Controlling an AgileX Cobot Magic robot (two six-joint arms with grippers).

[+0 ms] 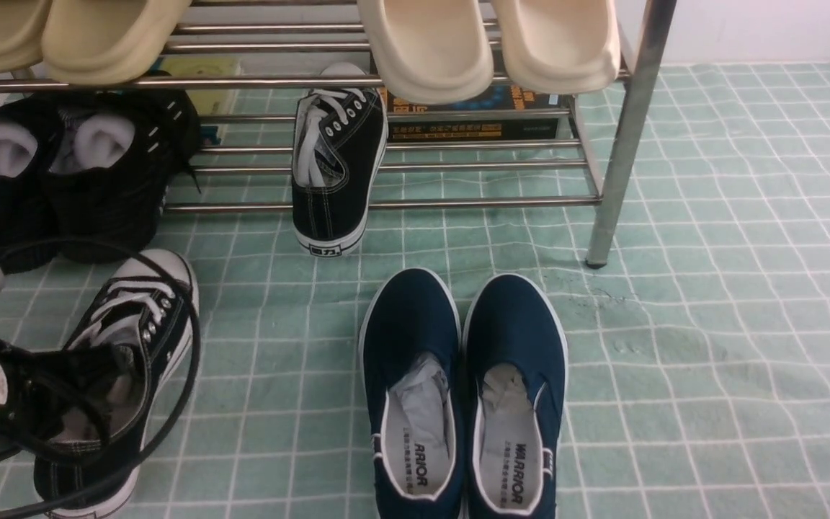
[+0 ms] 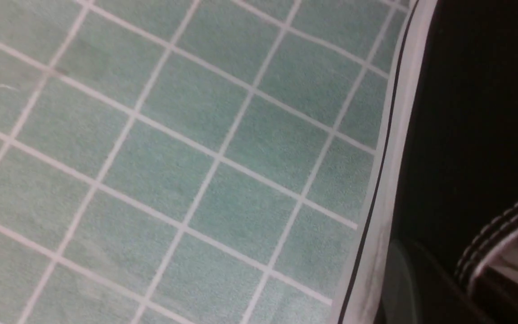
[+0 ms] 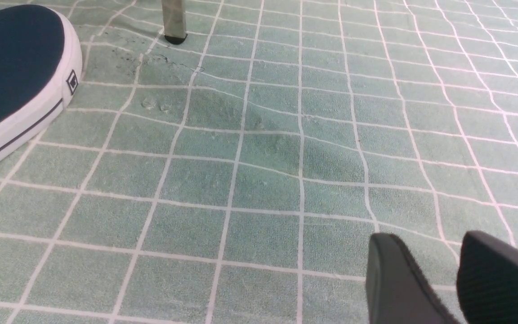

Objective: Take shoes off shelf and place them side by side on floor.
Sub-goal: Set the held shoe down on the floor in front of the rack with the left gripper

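Sneaker (image 1: 163,339) sits on the green floor (image 1: 264,404), its side pinched in my left claw (image 2: 430,279). My right claw (image 3: 434,270) is open, well apart from it. Its mate (image 1: 336,166) is on the shelf (image 1: 487,205).

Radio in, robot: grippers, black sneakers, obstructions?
Left gripper shut on one black sneaker's side; right gripper open, empty. Other black sneaker on lower tier. Navy slip-ons stand nearby, possible obstacle.

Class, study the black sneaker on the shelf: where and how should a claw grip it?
Probably the heel: it overhangs the front bar. Approach from the front, one finger inside the open collar, one outside.
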